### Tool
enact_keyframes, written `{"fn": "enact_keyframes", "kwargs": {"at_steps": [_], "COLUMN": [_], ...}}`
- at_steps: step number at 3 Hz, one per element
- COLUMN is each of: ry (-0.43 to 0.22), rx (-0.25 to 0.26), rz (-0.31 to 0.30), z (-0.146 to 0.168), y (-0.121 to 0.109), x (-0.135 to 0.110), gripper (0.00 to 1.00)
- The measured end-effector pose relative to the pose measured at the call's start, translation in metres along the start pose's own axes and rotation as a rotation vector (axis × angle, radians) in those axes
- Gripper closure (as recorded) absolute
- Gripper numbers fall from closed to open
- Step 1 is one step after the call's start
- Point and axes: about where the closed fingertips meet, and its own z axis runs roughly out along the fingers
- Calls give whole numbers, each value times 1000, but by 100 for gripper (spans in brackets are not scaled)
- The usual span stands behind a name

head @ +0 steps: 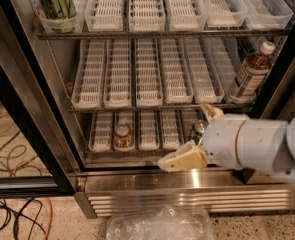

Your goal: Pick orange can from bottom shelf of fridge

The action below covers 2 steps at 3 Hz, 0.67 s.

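Camera view looks down into the fridge (137,181), where the orange can (123,135) stands upright on the bottom shelf (102,151), in the 2nd tray lane from the left and just behind the front rail. The end effector (183,135) is to the right of the can and well apart from it, out in front of the shelf edge. Its 2 cream fingers (184,160) are spread wide and hold nothing. A green can (198,130) stands 3 lanes to the right of the orange can, much nearer the end effector than the target is.

The step in hand looks like the approach, with no grasp yet made. The next move likely calls for a shift left until the open fingers line up with the orange can. Then comes a low reach in under the middle shelf so 1 finger passes on each side of the can before closing. The green can is the wrong one and could be knocked on the way.

The orange can is a small shiny copper-orange metal cylinder with a silver top, smooth and probably slippery. Around it the trays are long, narrow white slotted plastic, and the rail is thin steel. Below the can, the fridge base is brushed stainless with ribbed grille bars. The fingers look matte and wedge-shaped.
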Motion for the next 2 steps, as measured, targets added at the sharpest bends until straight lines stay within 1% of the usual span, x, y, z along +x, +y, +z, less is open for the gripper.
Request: {"fn": "enact_keyframes", "kwargs": {"at_steps": [1,2], "ry": [-77,-129], "rx": [66,139], "rz": [129,185], "z": [24,22], "y": [11,1], "x": [35,28], "gripper": [0,0]}}
